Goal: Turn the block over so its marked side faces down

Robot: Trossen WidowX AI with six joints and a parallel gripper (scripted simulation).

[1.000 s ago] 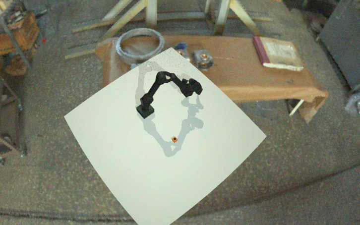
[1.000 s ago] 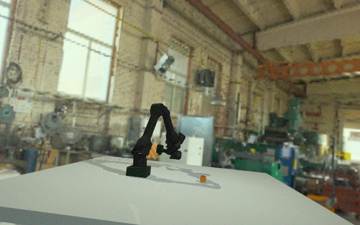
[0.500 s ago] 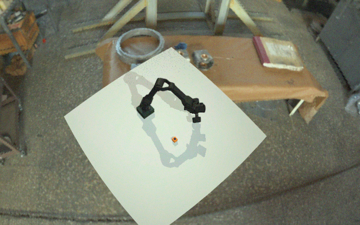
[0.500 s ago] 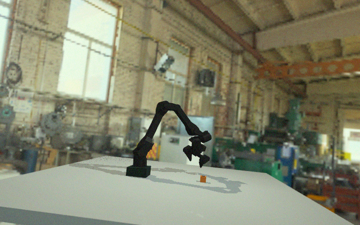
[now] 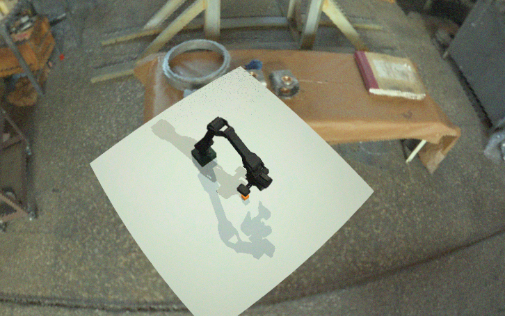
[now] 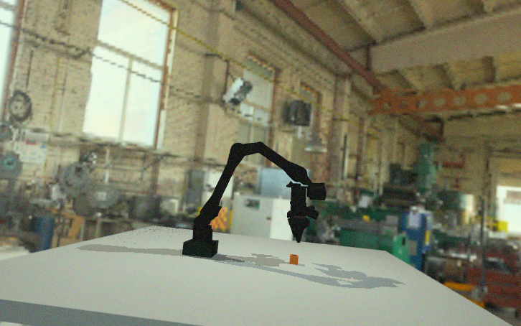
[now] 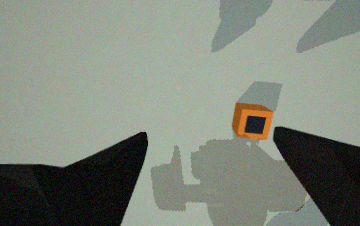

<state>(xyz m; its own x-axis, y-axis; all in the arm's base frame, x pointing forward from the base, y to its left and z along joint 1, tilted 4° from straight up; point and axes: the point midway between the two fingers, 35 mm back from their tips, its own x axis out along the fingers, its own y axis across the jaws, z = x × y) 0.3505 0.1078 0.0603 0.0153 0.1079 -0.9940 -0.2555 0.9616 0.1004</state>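
Block not yet turned: marked side up, fingers above it and spread wide.

Condition found: the orange block (image 5: pixel 245 197) (image 6: pixel 293 259) (image 7: pixel 255 124) rests on the counter (image 5: pixel 167 230) (image 6: pixel 153 284) (image 7: pixel 75 75), its dark square mark uppermost. The fingers (image 6: pixel 298 241) stand wide with nothing between them, pointing down above the block and apart from it. In the wrist view the block lies off-centre, toward the right-hand finger. Progress, as judged: the approach is well along; the turning is wholly outstanding. Remaining: centre over the block, lower, grip, lift, rotate so the mark faces down, set down and release. Defect risk: a descent on the present line could bring one fingertip onto the block or push it aside.
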